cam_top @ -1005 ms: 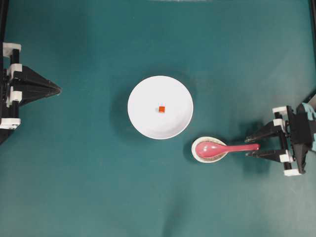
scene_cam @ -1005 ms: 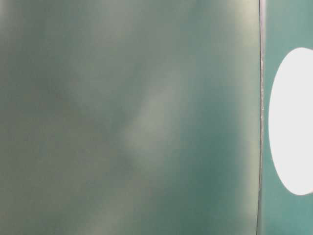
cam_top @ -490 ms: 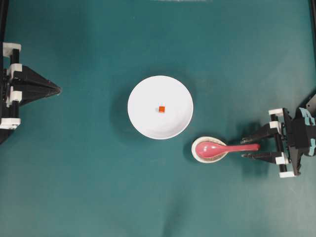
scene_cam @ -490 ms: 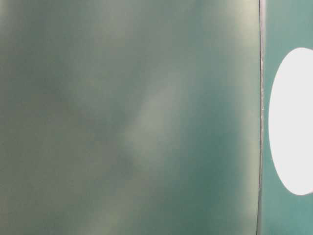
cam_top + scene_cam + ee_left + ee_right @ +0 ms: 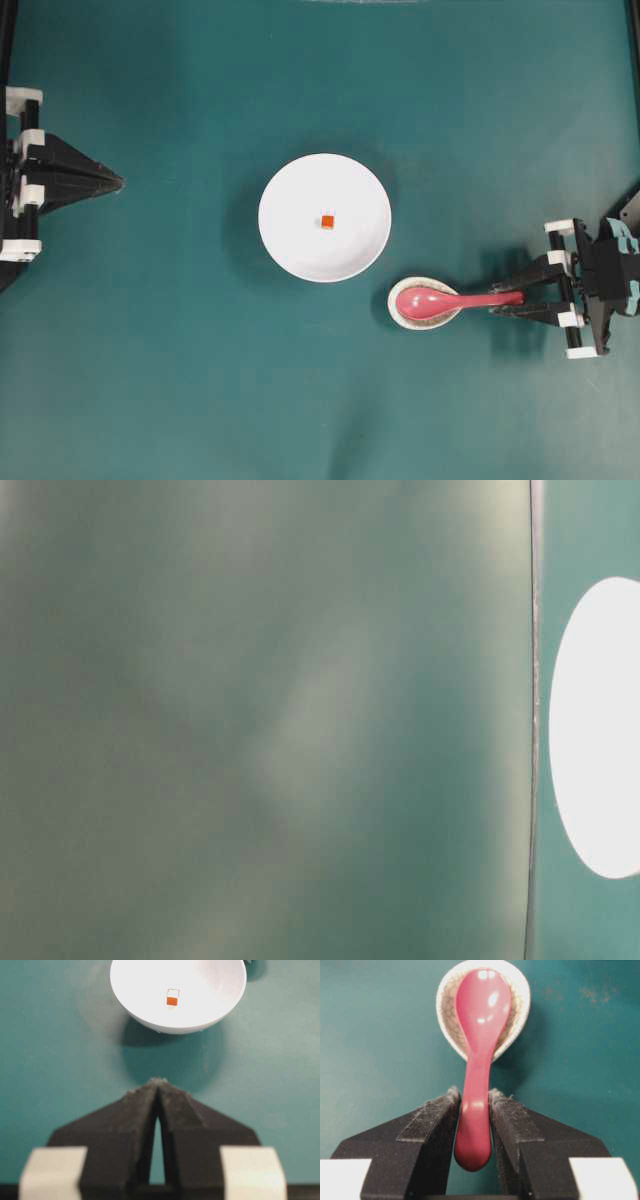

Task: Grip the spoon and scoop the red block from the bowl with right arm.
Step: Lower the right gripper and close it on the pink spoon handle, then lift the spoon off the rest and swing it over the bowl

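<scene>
The glossy pink-red soup spoon (image 5: 481,1045) lies at the lower right of the overhead view, its scoop resting in a small speckled cream dish (image 5: 446,1012), its straight handle pointing right. The right arm's black pointed gripper (image 5: 475,1105) has its jaws narrowed onto the handle's end, both pads touching it. The glazed spoon looks stiff, slippery and breakable, so a firm grip further up the handle seems safer. The tiny red-orange cube (image 5: 327,220) sits mid-frame in the large white bowl (image 5: 290,240). The left gripper (image 5: 158,1085) rests closed at the left edge.

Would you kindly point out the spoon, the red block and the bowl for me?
spoon (image 5: 482,1005): right wrist view, middle of the scoop.
red block (image 5: 327,220): overhead view, its top face.
bowl (image 5: 290,235): overhead view, bare white inside, left of and below the block.
</scene>
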